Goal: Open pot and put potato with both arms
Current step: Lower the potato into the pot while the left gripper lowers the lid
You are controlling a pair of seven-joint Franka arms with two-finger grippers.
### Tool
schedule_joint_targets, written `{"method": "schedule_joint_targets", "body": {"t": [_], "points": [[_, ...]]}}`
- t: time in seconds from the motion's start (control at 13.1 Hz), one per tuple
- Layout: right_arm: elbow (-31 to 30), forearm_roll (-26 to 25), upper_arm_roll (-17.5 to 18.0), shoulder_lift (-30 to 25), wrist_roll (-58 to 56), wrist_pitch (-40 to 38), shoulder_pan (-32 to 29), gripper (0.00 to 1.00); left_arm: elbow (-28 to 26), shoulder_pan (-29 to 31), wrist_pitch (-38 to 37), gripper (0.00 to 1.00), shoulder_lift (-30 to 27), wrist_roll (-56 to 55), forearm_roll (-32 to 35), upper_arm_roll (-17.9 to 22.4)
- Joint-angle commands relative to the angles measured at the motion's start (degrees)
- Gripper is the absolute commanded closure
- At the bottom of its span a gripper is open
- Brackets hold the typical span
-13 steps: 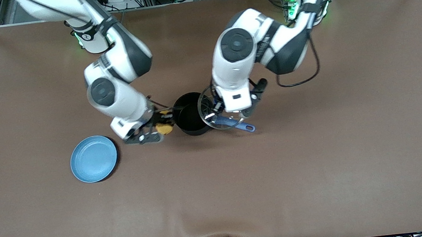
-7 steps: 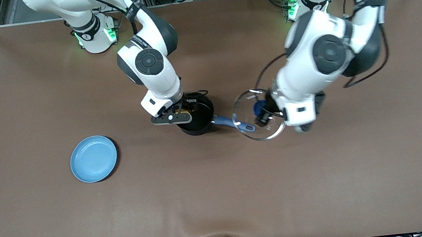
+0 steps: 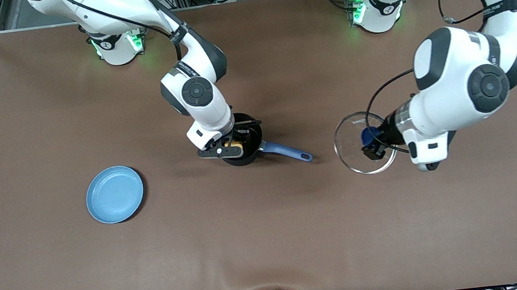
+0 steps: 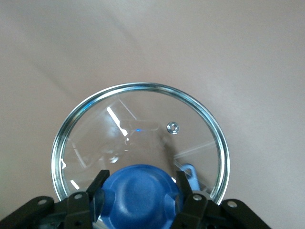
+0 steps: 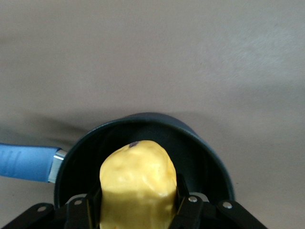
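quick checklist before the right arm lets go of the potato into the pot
1. Pot uncovered: ok, no lid on it.
2. Lid clear of the pot: ok, left gripper holds it by the blue knob, toward the left arm's end of the table.
3. Potato gripped: ok, between the right gripper fingers.
4. Potato over the pot opening: ok in the right wrist view.
5. Pot inside free: cannot tell, potato hides part.
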Motion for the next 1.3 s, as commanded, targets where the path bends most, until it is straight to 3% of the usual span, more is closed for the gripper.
{"method": "schedule_joint_targets", "body": {"t": [0.0, 0.31, 0.77, 0.84, 0.92, 1.0, 1.22], "points": [[-0.19, -2.56, -0.86, 1.64, 3.91, 1.82, 1.96, 1.00, -4.57, 3.60, -0.09, 1.00, -3.68, 5.25, -1.43, -0.46], [-0.10, -7.30, -0.86, 4.71, 8.83, 3.49, 3.11, 1.00, -7.91, 3.79, 1.58, 1.00, -3.33, 9.39, -1.00, -0.37], [0.07, -7.75, -0.86, 6.83, 10.07, 6.13, 3.90, 1.00, -16.16, 6.60, 9.91, 1.00, -3.33, 17.21, 1.82, -0.11], [0.16, -7.75, -0.94, 6.83, 10.15, 6.04, 3.90, 0.92, -17.48, 6.87, 11.76, 1.00, -3.33, 18.26, 2.34, -0.11], [0.25, -7.75, -0.95, 6.83, 10.68, 5.96, 3.82, 0.63, -18.80, 6.87, 13.43, 1.00, -3.33, 18.80, 3.39, -0.11], [0.25, -7.75, -1.03, 6.83, 10.68, 5.95, 3.82, 0.41, -20.12, 6.87, 15.45, 1.00, -3.33, 18.89, 5.05, -0.11], [0.42, -8.63, -1.03, 6.48, 10.68, 5.69, 3.29, 0.13, -23.99, 7.92, 21.69, 1.00, -3.15, 21.25, 6.74, -0.11]]}}
